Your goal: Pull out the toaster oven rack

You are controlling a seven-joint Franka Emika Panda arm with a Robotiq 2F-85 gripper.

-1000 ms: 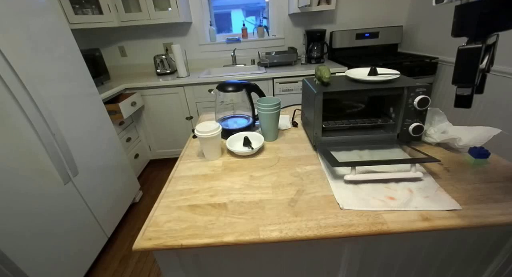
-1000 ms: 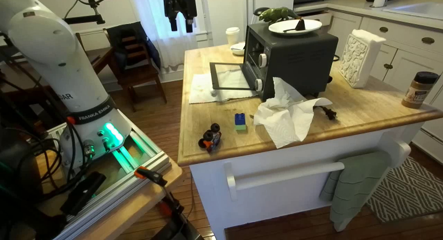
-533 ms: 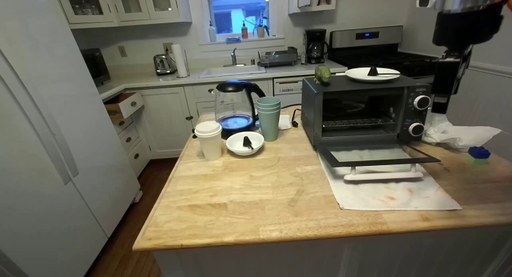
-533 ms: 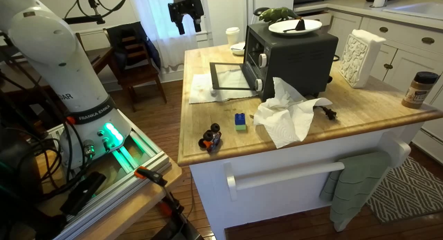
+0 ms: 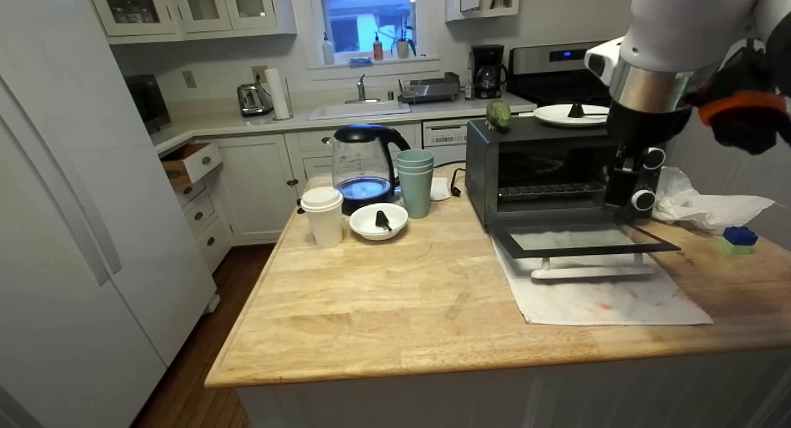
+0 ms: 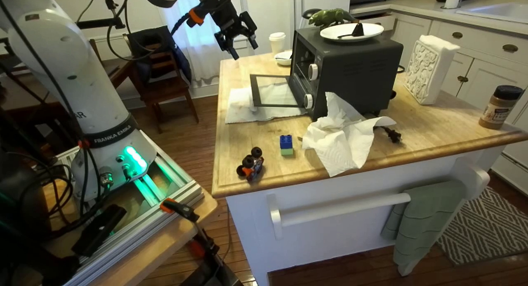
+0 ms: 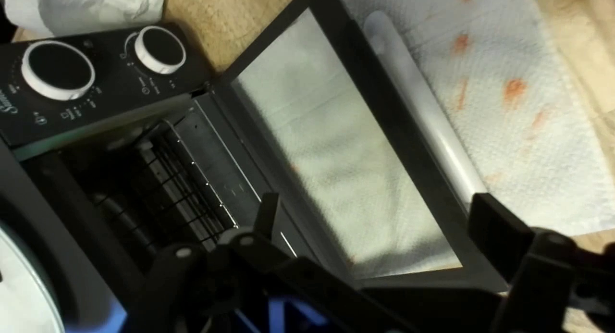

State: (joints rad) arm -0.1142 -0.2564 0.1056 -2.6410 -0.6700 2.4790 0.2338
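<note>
Brought nearer the toaster oven [image 6: 350, 69] and tilted, my pincer [image 6: 245, 51] hangs spread and empty; the rack [image 7: 185, 193] lies within, ungripped: approach begun, I judge, grasp pending.

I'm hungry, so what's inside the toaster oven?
Inside the toaster oven, you can see the rack of crossed wires. Farther back it's too dark to tell, and in the wrist view the gripper hides part of the rack.

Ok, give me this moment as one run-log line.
task: pull out rack | toaster oven: door down | rack: inside, not gripped | gripper: open, empty, short of rack
</note>
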